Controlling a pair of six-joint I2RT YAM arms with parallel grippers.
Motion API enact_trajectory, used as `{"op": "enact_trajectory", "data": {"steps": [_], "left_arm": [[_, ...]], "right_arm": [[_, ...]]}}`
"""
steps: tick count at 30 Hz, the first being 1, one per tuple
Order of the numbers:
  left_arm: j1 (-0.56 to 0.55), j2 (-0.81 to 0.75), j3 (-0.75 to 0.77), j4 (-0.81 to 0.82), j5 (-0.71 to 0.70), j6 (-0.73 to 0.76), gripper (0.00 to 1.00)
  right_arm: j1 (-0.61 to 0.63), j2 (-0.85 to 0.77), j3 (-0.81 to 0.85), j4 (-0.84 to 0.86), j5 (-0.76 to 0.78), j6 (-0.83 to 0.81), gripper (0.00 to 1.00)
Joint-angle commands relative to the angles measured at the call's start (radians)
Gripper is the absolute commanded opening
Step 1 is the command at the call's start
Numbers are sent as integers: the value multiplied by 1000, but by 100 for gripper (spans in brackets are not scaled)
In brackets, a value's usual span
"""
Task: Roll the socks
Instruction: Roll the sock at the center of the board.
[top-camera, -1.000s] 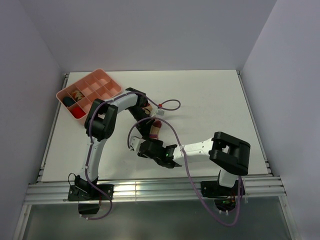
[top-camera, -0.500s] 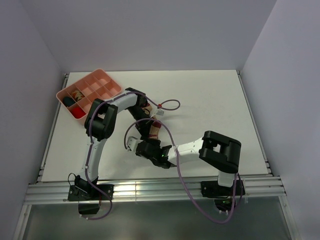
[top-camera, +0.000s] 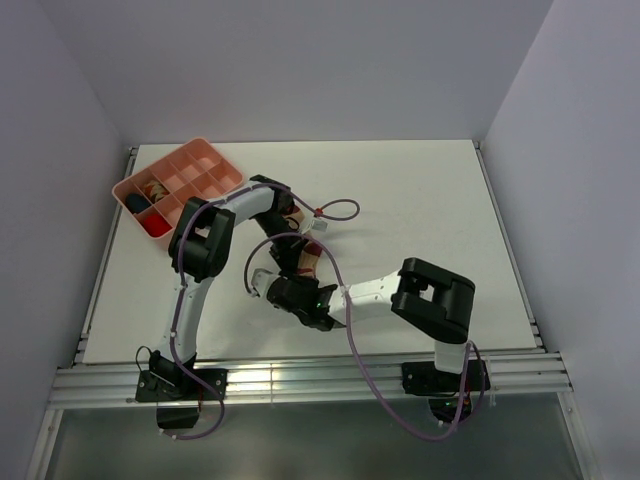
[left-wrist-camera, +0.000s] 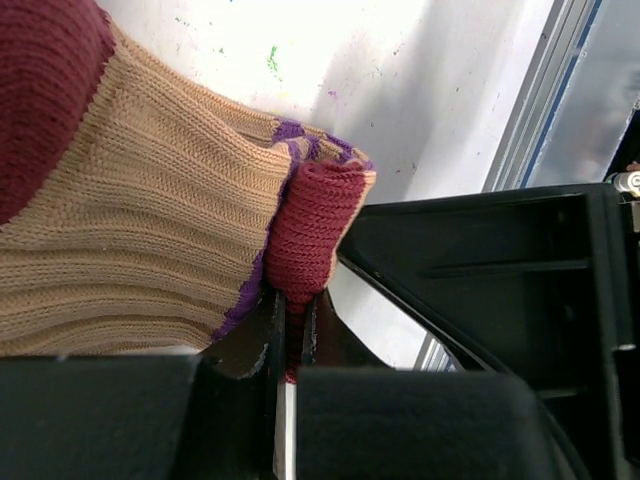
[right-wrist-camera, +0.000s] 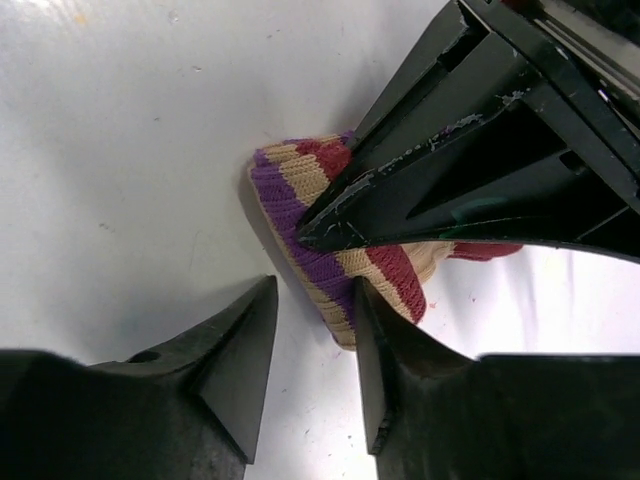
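- Left gripper (left-wrist-camera: 292, 325): clenched on the dark red cuff fold of the tan sock (left-wrist-camera: 150, 230).
- Right gripper (right-wrist-camera: 312, 305): jaws apart, beside the sock's striped cuff.
- Sock lies on the white table (top-camera: 420, 200), which is faintly stained.
- Pale lilac walls (top-camera: 300, 60) enclose three sides.

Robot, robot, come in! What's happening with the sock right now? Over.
Left gripper shut on the tan sock, at its red fold. Right gripper open, jaws apart at the striped cuff. Left gripper's fingers crowd that spot.
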Motion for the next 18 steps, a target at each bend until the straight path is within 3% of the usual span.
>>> {"op": "enact_trajectory", "data": {"steps": [1,4,8,10,18], "left_arm": [[7,23,-23,16,-116,61,1],[7,14,-24,17,-110,67,1],[7,6,-20,19,-103,71,1],[7,0,-25,29,-109,62,2],[9,-155,-125,262,-155,-48,22]], "right_arm": [[-26,47,35,-72,-10,12,42],[-35,58,50,-79,-19,9,33],[-58,62,68,-119,-57,3,7],[-64,58,79,-136,-105,3,0],[-116,67,153,-291,-317,17,0]]}}
